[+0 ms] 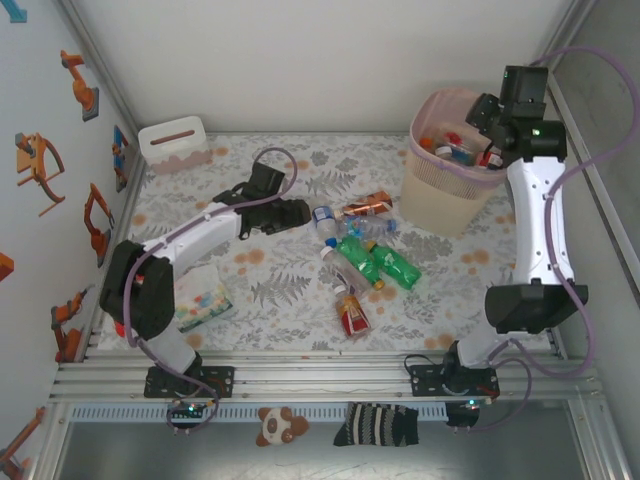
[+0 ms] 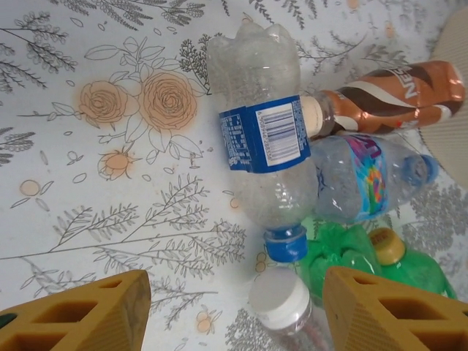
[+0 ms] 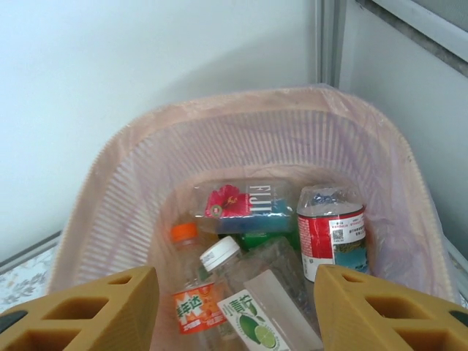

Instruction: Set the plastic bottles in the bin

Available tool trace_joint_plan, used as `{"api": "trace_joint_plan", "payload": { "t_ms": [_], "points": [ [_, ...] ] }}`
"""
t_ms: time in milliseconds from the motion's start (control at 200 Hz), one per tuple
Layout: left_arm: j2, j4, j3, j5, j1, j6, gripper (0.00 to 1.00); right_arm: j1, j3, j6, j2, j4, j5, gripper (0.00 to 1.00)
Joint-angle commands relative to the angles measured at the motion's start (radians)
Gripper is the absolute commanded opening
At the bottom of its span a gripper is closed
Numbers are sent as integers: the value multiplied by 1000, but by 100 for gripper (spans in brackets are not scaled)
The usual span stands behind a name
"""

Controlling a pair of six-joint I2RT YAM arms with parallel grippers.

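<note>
Several plastic bottles (image 1: 362, 255) lie in a cluster mid-table. My left gripper (image 1: 300, 213) hovers open just left of them. In the left wrist view its yellow fingers (image 2: 80, 314) flank a white-capped bottle (image 2: 281, 301), untouched, with a clear blue-labelled bottle (image 2: 259, 139), a brown one (image 2: 395, 99), a colourful-labelled one (image 2: 369, 179) and a green one (image 2: 344, 252) beyond. My right gripper (image 1: 490, 115) hangs open over the bin (image 1: 440, 190) with nothing between its fingers (image 3: 380, 307). Inside the bin (image 3: 241, 110) lie several bottles, among them a Fiji bottle (image 3: 245, 201) and a red-labelled one (image 3: 333, 234).
A white box with a slot (image 1: 175, 143) stands at the back left. A clear packet with coloured dots (image 1: 203, 300) lies beside the left arm. A red-labelled bottle (image 1: 352, 312) lies nearest the front rail. Walls close in on both sides.
</note>
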Motion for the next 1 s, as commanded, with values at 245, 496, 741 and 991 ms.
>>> {"api": "trace_joint_plan", "payload": {
  "t_ms": [245,496,741,991],
  "points": [
    [263,-62,274,-68,-15,-116,72,42,-97,-21,-128,14,-7,57],
    [433,-49,447,-82,-18,-161,80,44,-128,-37,-164,22,4,57],
    [571,-141,614,-135,-24,-185,82,44,-143,-55,-184,29,22,58],
    [660,-255,732,-203,-38,-181,79,44,-146,-63,-193,31,26,58]
  ]
}}
